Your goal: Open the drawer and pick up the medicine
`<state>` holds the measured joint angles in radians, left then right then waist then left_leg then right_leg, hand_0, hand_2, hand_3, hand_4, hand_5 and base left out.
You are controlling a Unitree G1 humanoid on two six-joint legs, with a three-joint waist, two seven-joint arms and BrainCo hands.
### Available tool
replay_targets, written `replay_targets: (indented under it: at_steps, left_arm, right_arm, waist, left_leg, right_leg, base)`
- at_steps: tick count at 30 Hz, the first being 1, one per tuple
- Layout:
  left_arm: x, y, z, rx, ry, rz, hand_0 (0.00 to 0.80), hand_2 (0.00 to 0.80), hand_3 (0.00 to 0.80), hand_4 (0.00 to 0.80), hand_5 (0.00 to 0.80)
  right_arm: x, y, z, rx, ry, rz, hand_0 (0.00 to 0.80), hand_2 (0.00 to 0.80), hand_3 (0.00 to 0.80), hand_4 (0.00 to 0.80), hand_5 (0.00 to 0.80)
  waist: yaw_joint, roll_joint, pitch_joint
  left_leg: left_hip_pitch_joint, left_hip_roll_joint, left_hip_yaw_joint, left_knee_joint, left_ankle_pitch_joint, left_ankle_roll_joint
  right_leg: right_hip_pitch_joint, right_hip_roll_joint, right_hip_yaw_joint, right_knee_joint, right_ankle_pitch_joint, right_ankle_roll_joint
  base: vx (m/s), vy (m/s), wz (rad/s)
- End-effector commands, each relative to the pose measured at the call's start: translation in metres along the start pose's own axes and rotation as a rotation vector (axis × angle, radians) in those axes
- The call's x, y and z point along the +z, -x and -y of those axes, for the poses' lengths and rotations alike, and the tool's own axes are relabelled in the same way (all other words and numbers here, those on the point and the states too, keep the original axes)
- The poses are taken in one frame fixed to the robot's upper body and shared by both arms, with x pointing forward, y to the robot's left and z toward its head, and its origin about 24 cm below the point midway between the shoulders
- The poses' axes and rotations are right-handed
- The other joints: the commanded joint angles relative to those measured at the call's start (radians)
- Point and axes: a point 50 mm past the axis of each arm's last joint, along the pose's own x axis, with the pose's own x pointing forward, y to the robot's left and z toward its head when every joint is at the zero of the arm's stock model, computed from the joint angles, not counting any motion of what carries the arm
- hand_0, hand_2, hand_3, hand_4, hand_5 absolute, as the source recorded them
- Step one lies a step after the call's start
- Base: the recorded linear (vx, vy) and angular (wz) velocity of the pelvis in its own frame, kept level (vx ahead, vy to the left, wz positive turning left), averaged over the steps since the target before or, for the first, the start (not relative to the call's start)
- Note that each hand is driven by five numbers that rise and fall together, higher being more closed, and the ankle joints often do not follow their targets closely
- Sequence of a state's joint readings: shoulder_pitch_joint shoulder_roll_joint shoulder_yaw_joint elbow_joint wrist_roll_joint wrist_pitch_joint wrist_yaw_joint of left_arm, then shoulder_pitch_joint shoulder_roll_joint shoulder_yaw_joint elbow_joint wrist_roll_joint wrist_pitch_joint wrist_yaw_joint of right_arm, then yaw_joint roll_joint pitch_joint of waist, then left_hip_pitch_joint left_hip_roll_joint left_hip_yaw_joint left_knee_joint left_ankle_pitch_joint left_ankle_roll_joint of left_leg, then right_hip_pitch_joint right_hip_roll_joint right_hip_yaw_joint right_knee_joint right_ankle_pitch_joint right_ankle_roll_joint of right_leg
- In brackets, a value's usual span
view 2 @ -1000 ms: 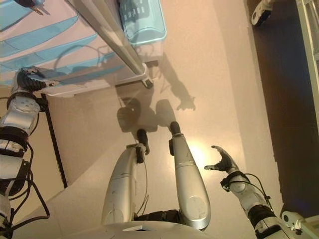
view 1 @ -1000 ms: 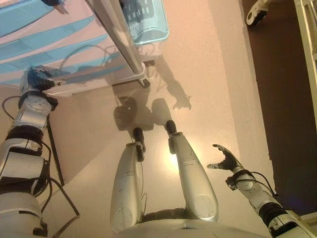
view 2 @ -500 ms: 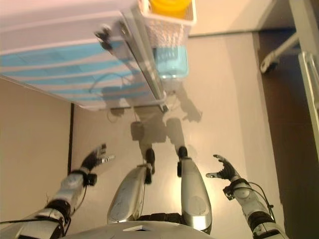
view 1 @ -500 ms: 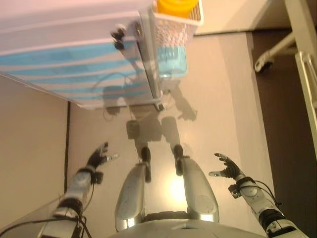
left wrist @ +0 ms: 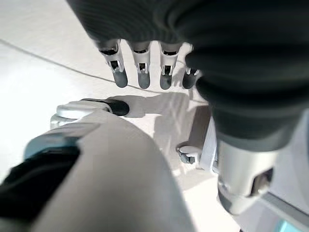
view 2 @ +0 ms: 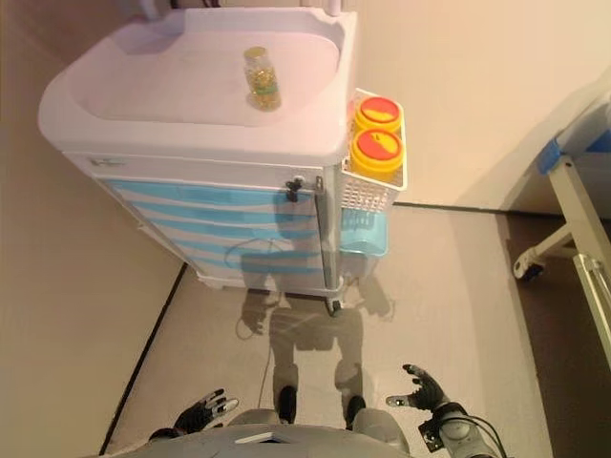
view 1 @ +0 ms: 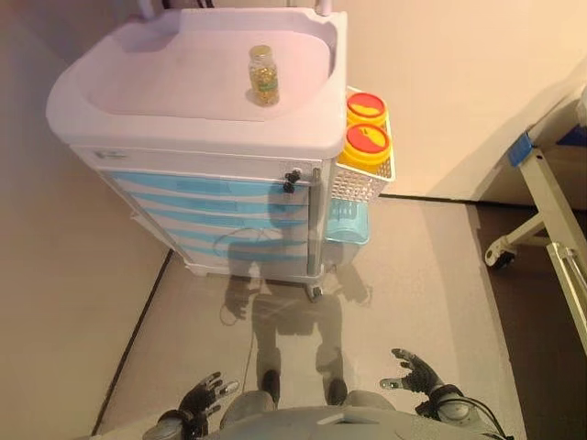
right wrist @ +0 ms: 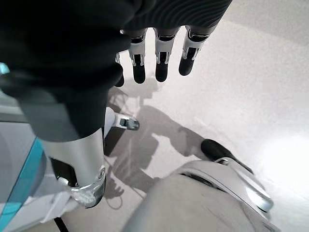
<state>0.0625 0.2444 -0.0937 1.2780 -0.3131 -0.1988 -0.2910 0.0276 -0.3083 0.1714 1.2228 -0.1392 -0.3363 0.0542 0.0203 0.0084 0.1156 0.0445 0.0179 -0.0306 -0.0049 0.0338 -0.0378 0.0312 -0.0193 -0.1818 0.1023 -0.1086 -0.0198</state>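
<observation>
A white medical cart point(view 1: 138, 92) with blue drawers point(view 1: 229, 215) stands ahead of me; all drawers look shut. A small clear medicine bottle point(view 1: 263, 75) with yellow contents stands upright on the cart's top. My left hand point(view 1: 204, 396) is low at the lower left, open and empty, far from the cart. My right hand point(view 1: 413, 371) is low at the lower right, also open and empty. The left wrist view shows straight fingers point(left wrist: 140, 72) over the floor, and the right wrist view shows the same point(right wrist: 159, 63).
A white basket with two yellow, red-lidded containers point(view 1: 367, 137) hangs on the cart's right side, with a light blue bin point(view 1: 347, 220) below it. A bed frame on a wheel point(view 1: 541, 211) stands at the right. A wall runs behind the cart.
The camera has tilted up, so the whole cart and its top now show. My left hand has left the low drawer front and pulled back beside me. The right hand has moved a little and risen slightly.
</observation>
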Motion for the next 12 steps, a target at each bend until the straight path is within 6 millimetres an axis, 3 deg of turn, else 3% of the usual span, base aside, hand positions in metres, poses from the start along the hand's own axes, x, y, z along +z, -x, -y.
replay_targets:
  at_steps: [1, 5, 12]
  left_arm:
    - [0.027, -0.007, 0.004, -0.03, -0.037, 0.082, 0.0, 0.0, 0.0, 0.0, 0.0]
    - [0.039, -0.01, 0.009, -0.049, -0.023, 0.133, 0.0, 0.0, 0.0, 0.0, 0.0]
    - [0.048, -0.013, 0.018, -0.1, -0.145, 0.133, 0.0, 0.0, 0.0, 0.0, 0.0]
  right_arm:
    - [0.018, -0.007, 0.001, 0.01, -0.017, 0.046, 0.0, 0.0, 0.0, 0.0, 0.0]
    - [0.02, -0.008, -0.003, 0.04, 0.032, 0.062, 0.0, 0.0, 0.0, 0.0, 0.0]
    - [0.021, -0.008, -0.003, 0.054, 0.09, 0.049, 0.0, 0.0, 0.0, 0.0, 0.0]
  waist:
    - [-0.003, -0.015, 0.021]
    - [-0.007, -0.017, 0.017]
    - [-0.02, -0.017, 0.013]
  left_leg:
    - [0.003, -0.07, 0.018, -0.002, -0.075, 0.049]
    - [0.004, -0.074, 0.023, 0.026, -0.09, 0.054]
    - [0.027, -0.07, 0.043, 0.016, -0.097, 0.06]
  right_leg:
    - [0.024, -0.007, -0.007, -0.051, 0.032, 0.051]
    - [0.029, -0.012, -0.005, -0.041, 0.028, 0.049]
    - [0.042, -0.012, -0.003, -0.048, 0.03, 0.05]
  base:
    - [-0.057, 0.012, 0.03]
    - [-0.024, 0.004, 0.01]
    - [0.0, 0.0, 0.0]
